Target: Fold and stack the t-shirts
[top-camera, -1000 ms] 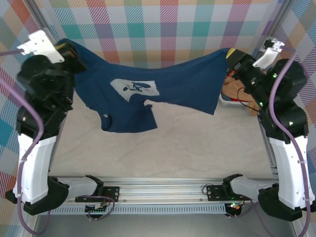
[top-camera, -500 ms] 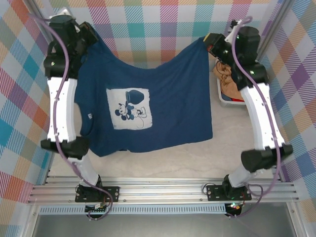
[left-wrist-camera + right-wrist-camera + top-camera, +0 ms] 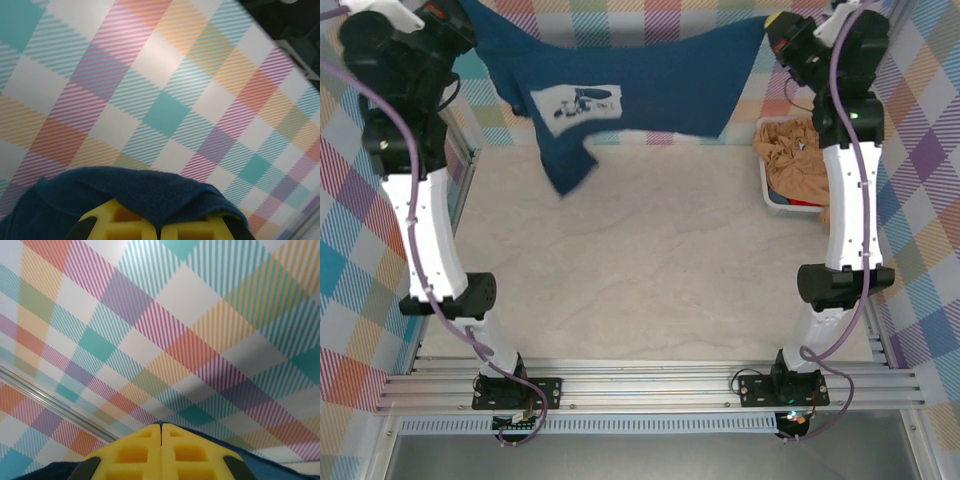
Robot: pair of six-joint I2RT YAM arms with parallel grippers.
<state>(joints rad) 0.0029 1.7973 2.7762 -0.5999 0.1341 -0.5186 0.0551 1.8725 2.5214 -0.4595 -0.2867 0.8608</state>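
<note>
The dark navy t-shirt (image 3: 660, 85) with a white print (image 3: 576, 100) hangs stretched between both grippers at the far end of the table, one sleeve dangling at the lower left. My left gripper (image 3: 460, 18) is shut on its left top corner; in the left wrist view navy cloth (image 3: 145, 192) drapes over the yellow fingers (image 3: 125, 225). My right gripper (image 3: 776, 24) is shut on the right top corner; in the right wrist view the yellow fingers (image 3: 145, 450) meet with navy cloth (image 3: 285, 471) behind them. Tan-orange t-shirts (image 3: 798, 160) lie crumpled at the right.
A white tub (image 3: 767, 192) holds the tan-orange pile at the right edge. Plaid walls (image 3: 650, 18) close in the back and both sides. Both arms reach far forward along the left and right edges. The beige tabletop (image 3: 640, 260) lies below the hanging shirt.
Both arms have stretched farther toward the back wall, carrying the navy t-shirt up and away. It hung lower over the table before; both grips stay shut.
</note>
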